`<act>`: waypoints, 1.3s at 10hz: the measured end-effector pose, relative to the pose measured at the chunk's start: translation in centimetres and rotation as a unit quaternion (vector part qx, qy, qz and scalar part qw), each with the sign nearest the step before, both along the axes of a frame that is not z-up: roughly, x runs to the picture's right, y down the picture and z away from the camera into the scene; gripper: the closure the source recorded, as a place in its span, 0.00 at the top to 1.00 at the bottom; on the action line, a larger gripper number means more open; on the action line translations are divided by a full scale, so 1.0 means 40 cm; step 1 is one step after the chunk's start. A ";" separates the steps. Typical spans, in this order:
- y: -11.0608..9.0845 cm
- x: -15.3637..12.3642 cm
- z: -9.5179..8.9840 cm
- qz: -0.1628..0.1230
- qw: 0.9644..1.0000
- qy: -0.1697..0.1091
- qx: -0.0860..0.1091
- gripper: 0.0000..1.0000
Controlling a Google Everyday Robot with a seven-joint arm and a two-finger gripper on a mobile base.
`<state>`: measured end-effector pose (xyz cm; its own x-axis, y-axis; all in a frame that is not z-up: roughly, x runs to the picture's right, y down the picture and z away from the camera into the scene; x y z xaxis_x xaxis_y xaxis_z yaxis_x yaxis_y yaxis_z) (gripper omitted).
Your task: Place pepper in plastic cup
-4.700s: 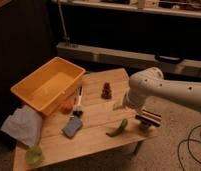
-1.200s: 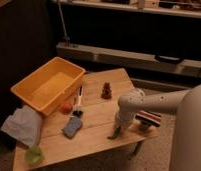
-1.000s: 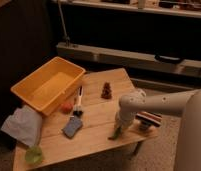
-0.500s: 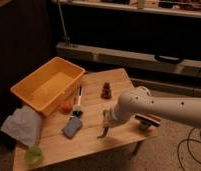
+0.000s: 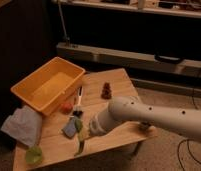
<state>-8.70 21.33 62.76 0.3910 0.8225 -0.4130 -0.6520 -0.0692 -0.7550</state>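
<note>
At the tip of the claw (image 5: 86,131) the pepper (image 5: 80,145) hangs nearly upright, pinched by the closed claw, well above the wooden surface (image 5: 122,81). The plastic cup (image 5: 33,154) sits well apart, left of the claw in view, near the surface's front corner. A flat blue object (image 5: 70,127) lies just beside the claw, with the yellow-orange bin (image 5: 48,90) beyond it.

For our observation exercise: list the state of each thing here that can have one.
gripper: shut on the pepper, near the table front edge.
pepper: held, hanging down, not in the cup.
plastic cup: upright, no pepper in it.
bin: upright, nothing seen inside.
cloth: crumpled.
</note>
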 end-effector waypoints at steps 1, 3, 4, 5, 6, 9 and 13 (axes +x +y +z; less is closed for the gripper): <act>0.031 -0.072 -0.039 -0.014 0.999 -0.051 -0.003 0.00; 0.066 -0.188 -0.092 -0.039 0.992 -0.122 -0.007 0.00; 0.080 -0.234 -0.114 -0.049 0.988 -0.146 -0.009 0.00; 0.082 -0.242 -0.117 -0.050 0.987 -0.151 -0.010 0.00; 0.080 -0.241 -0.117 -0.049 0.987 -0.150 -0.009 0.00; 0.081 -0.243 -0.117 -0.049 0.987 -0.151 -0.009 0.00; 0.081 -0.243 -0.116 -0.049 0.987 -0.150 -0.009 0.00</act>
